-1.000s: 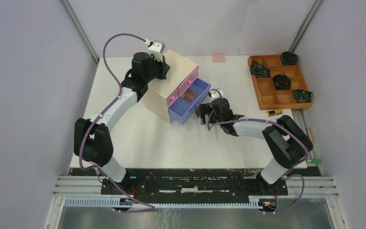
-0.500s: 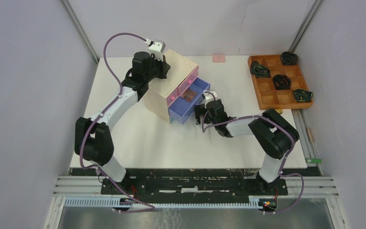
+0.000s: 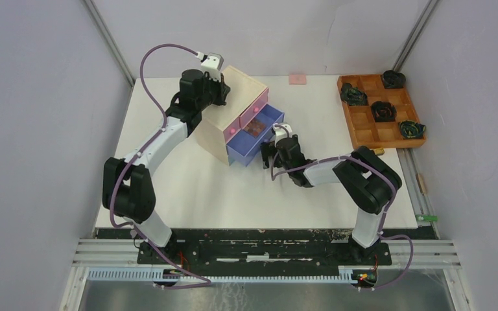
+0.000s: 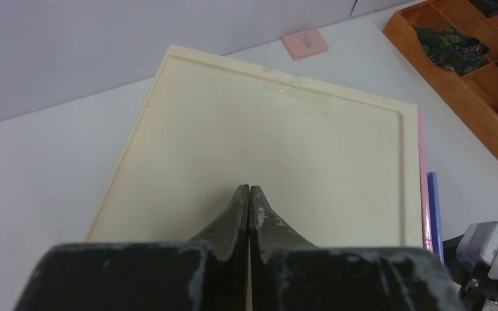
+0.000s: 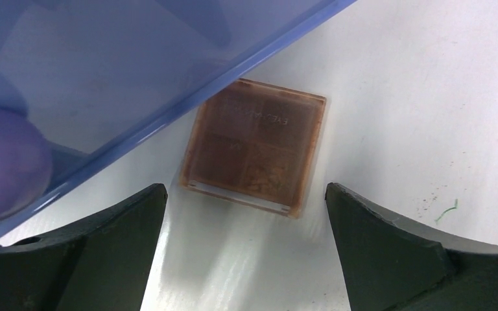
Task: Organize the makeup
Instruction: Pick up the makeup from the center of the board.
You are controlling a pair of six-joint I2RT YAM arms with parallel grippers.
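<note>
A brown square palette (image 5: 253, 155) lies flat on the white table, right against the front of the open blue drawer (image 5: 104, 78). My right gripper (image 5: 245, 192) is open and empty, low over the table, with one finger on each side of the palette's near edge and not touching it. In the top view the right gripper (image 3: 266, 156) sits at the drawer's front corner. Another brown palette (image 3: 254, 130) lies inside the blue drawer. My left gripper (image 4: 249, 189) is shut and empty on the lid of the pale chest (image 4: 266, 129). A pink pad (image 3: 297, 79) lies at the back.
The chest (image 3: 215, 135) stands left of centre with its pink drawers shut. An orange-brown grid tray (image 3: 365, 120) with dark coiled objects is at the back right. A green tube (image 3: 428, 218) lies off the table's right edge.
My right gripper has moved left along the table to the blue drawer's front and now straddles the palette. The left gripper has stayed on the chest lid.
</note>
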